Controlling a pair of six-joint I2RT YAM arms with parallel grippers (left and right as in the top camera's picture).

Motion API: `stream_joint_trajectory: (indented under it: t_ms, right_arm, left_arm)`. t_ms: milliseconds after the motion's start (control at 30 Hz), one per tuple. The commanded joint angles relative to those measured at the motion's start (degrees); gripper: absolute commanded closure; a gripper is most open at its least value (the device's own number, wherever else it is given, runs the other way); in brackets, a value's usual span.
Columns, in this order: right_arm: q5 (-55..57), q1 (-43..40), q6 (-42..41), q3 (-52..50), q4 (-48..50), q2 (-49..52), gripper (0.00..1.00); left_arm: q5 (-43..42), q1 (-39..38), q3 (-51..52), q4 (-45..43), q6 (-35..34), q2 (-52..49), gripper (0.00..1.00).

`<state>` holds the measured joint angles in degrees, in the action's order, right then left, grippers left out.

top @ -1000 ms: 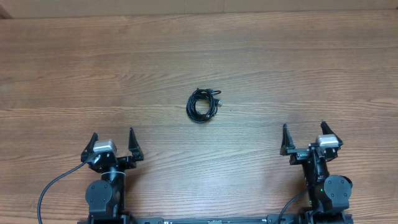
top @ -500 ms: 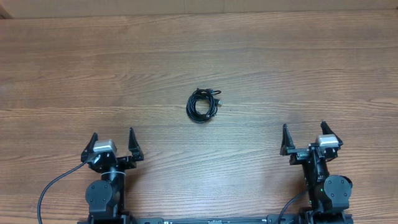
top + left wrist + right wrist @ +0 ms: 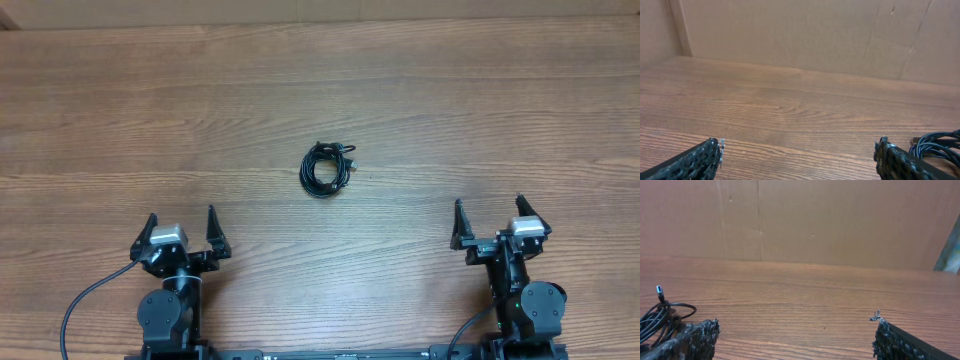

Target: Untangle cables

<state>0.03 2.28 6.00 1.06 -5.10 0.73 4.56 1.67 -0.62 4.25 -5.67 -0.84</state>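
Black thin cables (image 3: 328, 168), wound into one small coil with little plug ends poking out, lie midway across the brown wood-grain table (image 3: 300, 80), well apart from both my hands. Nothing has shifted over the last second: the coil sits where it was, and neither arm has stirred. My left gripper (image 3: 181, 222) waits by the table's near edge, its black jaws spread as wide as they go, holding nothing. My right gripper (image 3: 489, 208) is the same on the other side. Each wrist view catches only the coil's edge. I judge the untangling has not begun; the first reach toward the bundle is yet to come.
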Motion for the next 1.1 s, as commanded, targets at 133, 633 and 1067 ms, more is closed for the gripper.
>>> stream_joint_trajectory:
  t_ms: [133, 633, 1067]
  right_arm:
    - [0.3, -0.1, -0.1, -0.6, 0.3, -0.6, 0.00]
    - [0.3, -0.1, -0.1, -0.6, 0.3, -0.6, 0.00]
    - [0.3, -0.1, -0.1, -0.6, 0.3, -0.6, 0.00]
  left_arm:
    - [-0.1, 0.6, 0.3, -0.2, -0.6, 0.6, 0.00]
    - [-6.9, 0.6, 0.3, 0.2, -6.4, 0.6, 0.00]
    - [-34.6, 0.5, 0.3, -11.3, -44.2, 0.6, 0.01]
